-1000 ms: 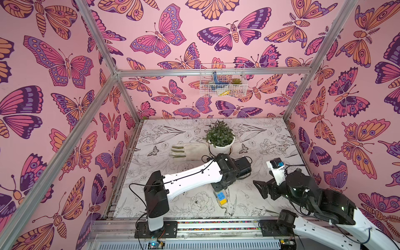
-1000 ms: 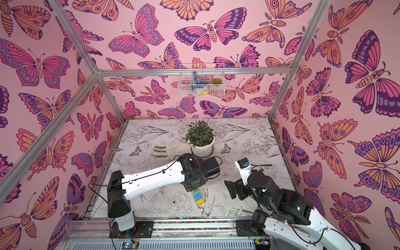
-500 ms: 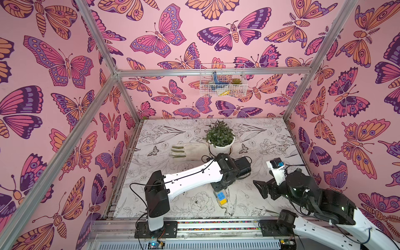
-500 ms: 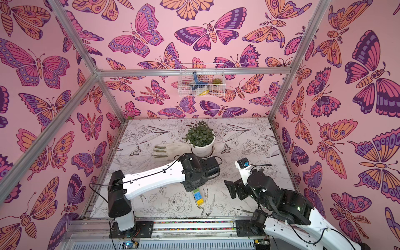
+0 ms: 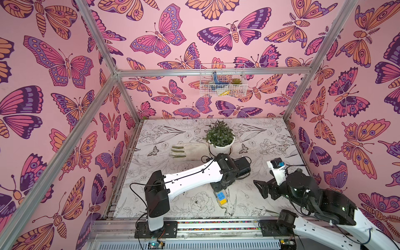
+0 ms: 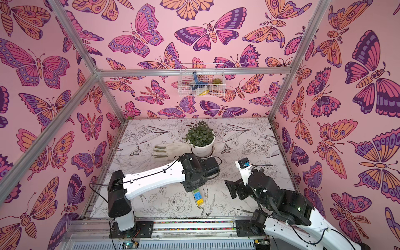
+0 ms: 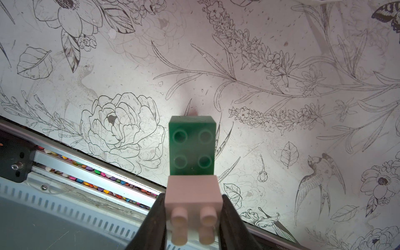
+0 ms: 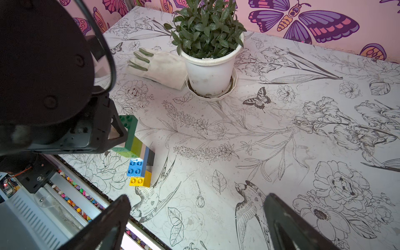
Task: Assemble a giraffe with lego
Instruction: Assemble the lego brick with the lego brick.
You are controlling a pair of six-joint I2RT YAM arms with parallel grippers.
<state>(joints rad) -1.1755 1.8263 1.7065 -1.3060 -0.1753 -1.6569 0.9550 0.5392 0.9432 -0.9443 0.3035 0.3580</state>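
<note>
Left tool: jaws clamped on the white top brick of the giraffe, just behind the dark green head brick. The figure slants out from the tool, its yellow-and-black leg end low at the worktop; resting or just clear, cannot tell. It sits well in front of the plant pot, on the robot's side. Right tool: jaws wide, empty.

Handling: light, rigid, smooth plastic. A long stack probably splits at a joint if levered, so gripping across the blue body looks safer.
</note>
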